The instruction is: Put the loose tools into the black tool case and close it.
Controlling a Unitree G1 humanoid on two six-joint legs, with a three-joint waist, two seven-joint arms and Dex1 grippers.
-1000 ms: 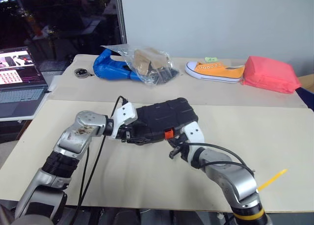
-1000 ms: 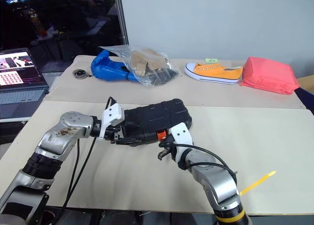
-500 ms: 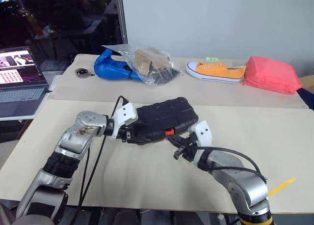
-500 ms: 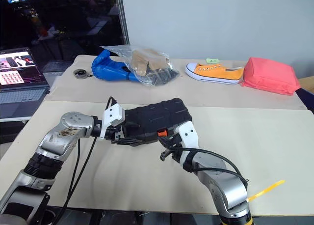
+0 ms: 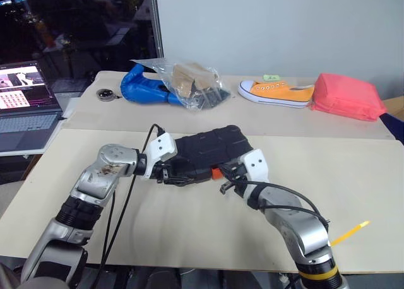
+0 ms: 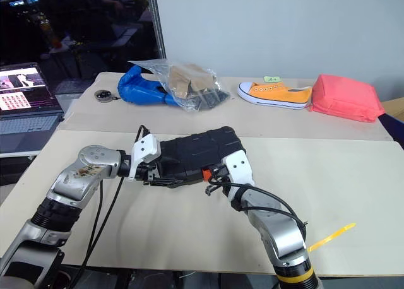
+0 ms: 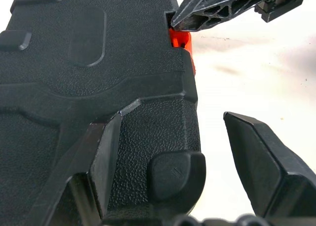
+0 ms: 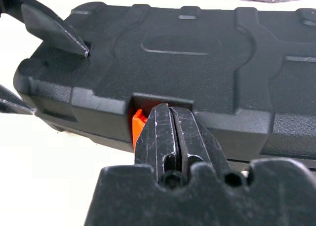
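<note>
The black tool case lies closed on the table, ribbed lid up, its orange latch on the near edge. My left gripper is open around the case's left corner: one finger lies against the shell, the other stands off it with a gap. My right gripper is shut, and its joined tips press at the recess of the orange latch. It also shows in the left wrist view, where the right gripper touches the latch. The loose tools are out of view.
Behind the case lie a blue boxing glove, a clear plastic bag, an orange shoe and a pink pouch. An open laptop stands at the far left. A yellow strip hangs by my right arm.
My right gripper has risen from below the case's near edge and come up to the orange latch, staying shut. The left gripper and the case have not moved.
</note>
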